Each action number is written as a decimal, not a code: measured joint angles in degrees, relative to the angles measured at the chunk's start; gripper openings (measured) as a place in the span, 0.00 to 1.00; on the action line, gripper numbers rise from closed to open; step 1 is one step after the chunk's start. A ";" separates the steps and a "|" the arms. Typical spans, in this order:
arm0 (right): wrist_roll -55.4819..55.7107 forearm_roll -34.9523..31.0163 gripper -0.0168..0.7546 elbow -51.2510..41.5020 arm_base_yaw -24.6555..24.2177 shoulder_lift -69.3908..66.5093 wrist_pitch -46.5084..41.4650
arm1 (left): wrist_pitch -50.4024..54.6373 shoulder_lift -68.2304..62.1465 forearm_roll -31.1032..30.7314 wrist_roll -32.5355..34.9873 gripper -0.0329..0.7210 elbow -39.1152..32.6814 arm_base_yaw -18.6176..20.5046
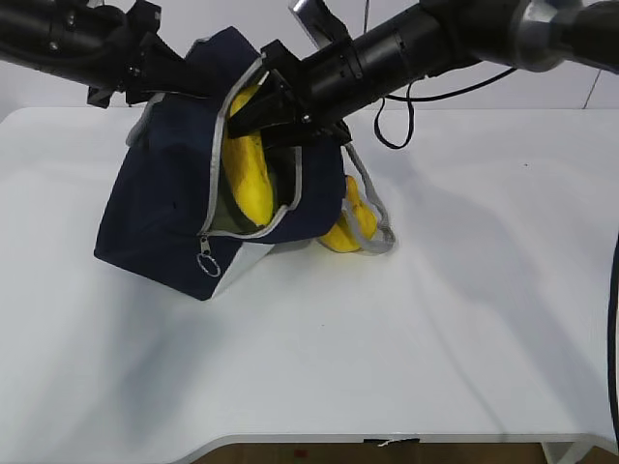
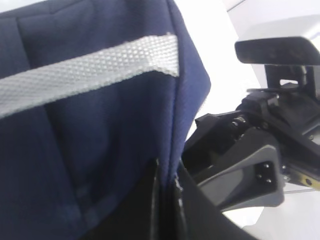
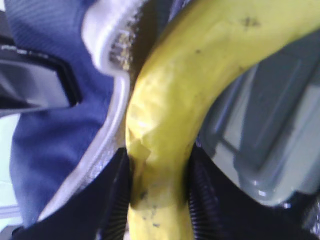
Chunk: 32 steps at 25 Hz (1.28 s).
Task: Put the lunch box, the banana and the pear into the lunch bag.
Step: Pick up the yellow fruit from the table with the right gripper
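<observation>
Yellow banana (image 3: 165,130), gripped by the right end effector (image 1: 253,108), may snag the lunch bag (image 1: 164,208) zipper rim; left end effector (image 2: 167,195) pinches fabric.

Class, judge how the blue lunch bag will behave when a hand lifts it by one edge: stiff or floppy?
Probably floppy: the lunch bag sags and leans where the left hand pinches its fabric. It likely tips easily, resting tilted on the table. Its opening seems to gape unevenly around the banana.
</observation>
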State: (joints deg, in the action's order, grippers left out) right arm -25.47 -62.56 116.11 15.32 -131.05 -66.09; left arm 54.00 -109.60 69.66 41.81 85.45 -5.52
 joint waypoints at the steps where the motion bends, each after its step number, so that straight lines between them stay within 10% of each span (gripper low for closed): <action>1: -0.25 -0.21 0.37 0.00 0.00 0.00 0.51 | 0.00 0.00 0.00 0.00 0.03 0.00 0.00; 17: -2.16 -1.88 0.37 0.00 1.65 -1.26 3.85 | 0.69 0.00 0.76 0.26 0.03 0.00 0.00; 32: -6.51 -3.64 0.62 0.00 1.64 -1.25 1.84 | 1.27 0.00 1.55 1.67 0.03 0.00 1.07</action>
State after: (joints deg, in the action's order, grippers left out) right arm -31.98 -66.20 116.11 16.96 -132.30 -64.25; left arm 55.27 -109.60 71.21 43.48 85.45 -4.46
